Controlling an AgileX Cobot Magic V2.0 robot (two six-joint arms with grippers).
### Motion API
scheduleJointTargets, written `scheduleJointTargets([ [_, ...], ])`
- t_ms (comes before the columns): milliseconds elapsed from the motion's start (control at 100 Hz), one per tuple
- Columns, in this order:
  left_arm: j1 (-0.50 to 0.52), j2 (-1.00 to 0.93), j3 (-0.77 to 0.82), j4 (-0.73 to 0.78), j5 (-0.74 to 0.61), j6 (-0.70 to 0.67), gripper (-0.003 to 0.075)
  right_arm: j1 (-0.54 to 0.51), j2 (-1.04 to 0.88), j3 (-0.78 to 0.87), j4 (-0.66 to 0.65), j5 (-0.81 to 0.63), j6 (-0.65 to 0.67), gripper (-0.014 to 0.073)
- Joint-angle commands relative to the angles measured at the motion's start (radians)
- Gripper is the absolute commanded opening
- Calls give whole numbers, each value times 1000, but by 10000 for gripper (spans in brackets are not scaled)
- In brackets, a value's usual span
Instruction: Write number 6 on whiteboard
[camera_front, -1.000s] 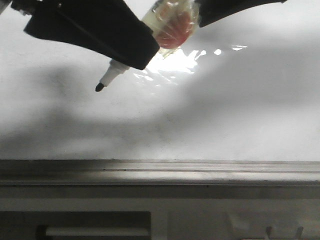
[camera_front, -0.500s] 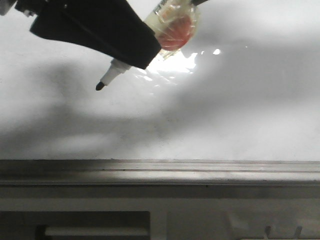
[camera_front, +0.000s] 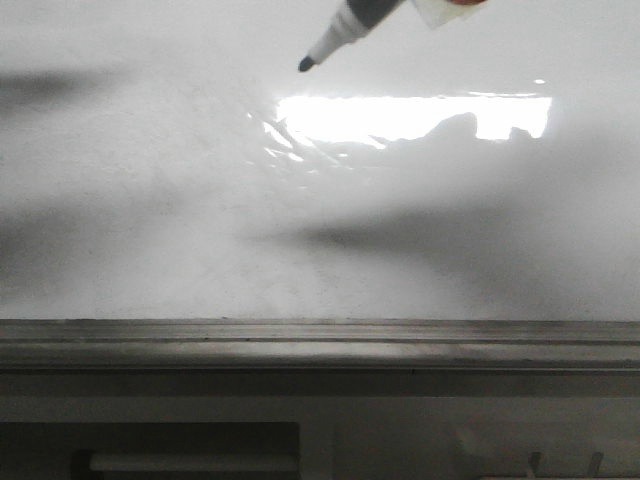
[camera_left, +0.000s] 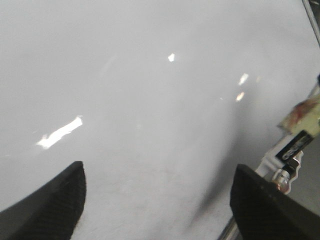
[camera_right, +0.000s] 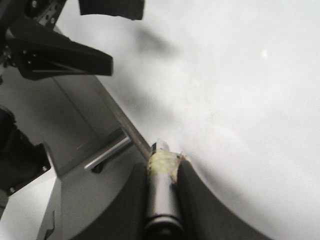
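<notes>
The whiteboard (camera_front: 150, 200) fills most of the front view, glossy white with faint grey smudges, soft shadows and a bright rectangular reflection (camera_front: 410, 115) in its upper middle. No marker line can be made out anywhere on it in any of the three views, so the number 6 is not visible. Along the board's lower edge runs a grey rail (camera_front: 320, 345).

At the top of the front view a marker (camera_front: 335, 35) slants down and to the left, its black tip (camera_front: 305, 65) just above the left end of the reflection. Whether the tip touches the surface cannot be told from this view. Its upper body runs out of the picture, beside a scrap of clear tape with an orange patch (camera_front: 450, 8).

In the right wrist view the right claw (camera_right: 162, 192) is clamped on the marker's grey barrel, whose forward end is wrapped in yellowish tape (camera_right: 164, 162) and points toward the board.

In the left wrist view the left claw (camera_left: 157, 205) faces the board, its two black fingers (camera_left: 50, 210) spread wide apart with nothing between them. The taped marker end shows at the edge of that view, near the far finger.
</notes>
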Motion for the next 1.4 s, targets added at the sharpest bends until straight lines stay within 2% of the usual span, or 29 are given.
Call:
scheduleJointTargets([
  [0, 25, -81, 43, -56, -109, 2, 501, 0, -84, 40, 31, -145, -16, -46],
  [230, 33, -247, 243, -105, -302, 2, 490, 0, -176, 145, -25, -424, -16, -45],
  [480, 33, -294, 289, -107, -321, 2, 490, 0, -84, 145, -27, -587, -18, -45],
  [610, 33, -294, 289, -111, -324, 2, 490, 0, -8, 145, -27, -574, -21, -46],
  [750, 33, -294, 289, -111, -329, 2, 490, 0, 48, 143, -33, -429, -49, -45],
  [880, 33, -294, 289, -111, -330, 2, 490, 0, 51, 145, -122, -312, -45, -45],
  [1070, 33, -294, 289, -111, -330, 2, 490, -51, 25, 145, -300, -306, 107, -45],
  [1240, 33, -294, 289, -111, -332, 2, 490, -91, -31, 145, -275, -401, 107, -45],
  [1320, 33, -294, 289, -112, -332, 2, 490, -87, -34, 145, -222, -419, 90, -45],
  [1390, 33, -294, 289, -114, -332, 2, 490, -67, -19, 145, -126, -438, 11, -45],
])
